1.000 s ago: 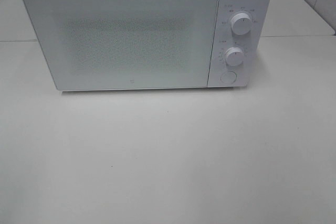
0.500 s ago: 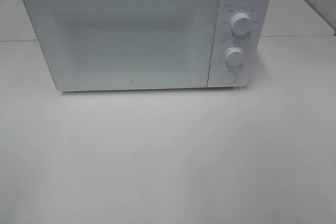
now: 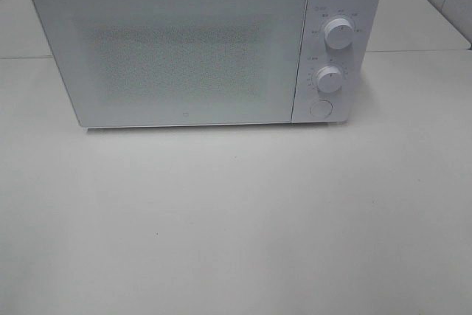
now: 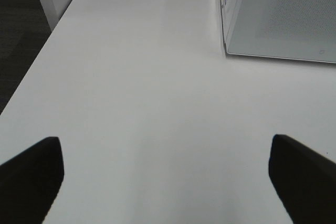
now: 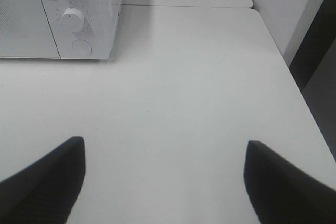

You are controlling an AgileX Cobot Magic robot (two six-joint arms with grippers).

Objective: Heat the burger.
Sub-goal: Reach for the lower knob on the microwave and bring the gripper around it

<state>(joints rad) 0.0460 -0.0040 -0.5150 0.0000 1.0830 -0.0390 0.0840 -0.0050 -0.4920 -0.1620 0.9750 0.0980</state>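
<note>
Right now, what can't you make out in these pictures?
Burger: in no view; the microwave door's dotted window hides anything inside.
Dial markings around the upper knob and lower knob: too small, high view.
Left gripper, right gripper: only dark fingertips show, cut by wrist-view edges.

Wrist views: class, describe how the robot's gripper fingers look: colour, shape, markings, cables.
Only finger ends show. The left gripper and right gripper each have two plain matte black fingers, broad and tapering to blunt tips. No markings, cables or arm links are visible.
</note>
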